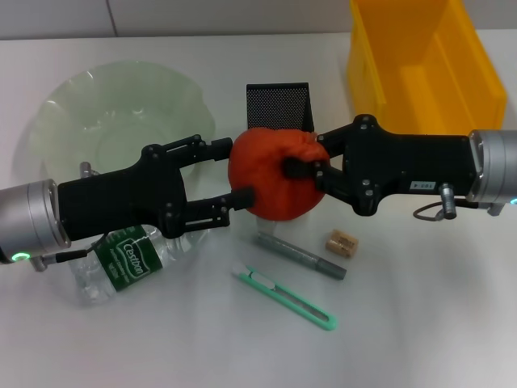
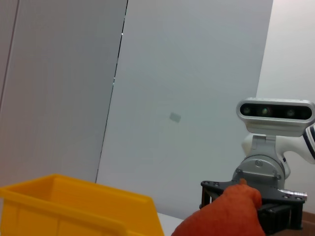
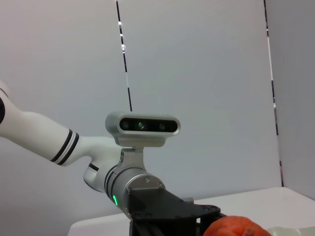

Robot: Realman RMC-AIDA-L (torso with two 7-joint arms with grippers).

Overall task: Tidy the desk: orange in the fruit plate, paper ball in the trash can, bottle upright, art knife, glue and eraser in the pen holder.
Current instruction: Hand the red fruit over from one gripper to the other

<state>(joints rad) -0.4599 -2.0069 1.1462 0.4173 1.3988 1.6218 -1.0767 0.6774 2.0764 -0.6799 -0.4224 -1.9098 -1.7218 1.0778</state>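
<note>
An orange-red wrinkled ball (image 1: 273, 174) hangs above the desk between my two grippers, in front of the black mesh pen holder (image 1: 277, 103). My right gripper (image 1: 309, 155) is shut on the ball's right side. My left gripper (image 1: 230, 172) is open, with its fingertips at the ball's left edge. The ball also shows in the left wrist view (image 2: 221, 216) and the right wrist view (image 3: 236, 227). A plastic bottle (image 1: 129, 263) lies on its side under my left arm. A green art knife (image 1: 287, 297), a grey glue stick (image 1: 300, 255) and a tan eraser (image 1: 342, 242) lie on the desk.
A pale green glass fruit plate (image 1: 56, 121) stands at the back left. A yellow bin (image 1: 428, 65) stands at the back right and shows in the left wrist view (image 2: 74, 206). No other orange or paper ball shows.
</note>
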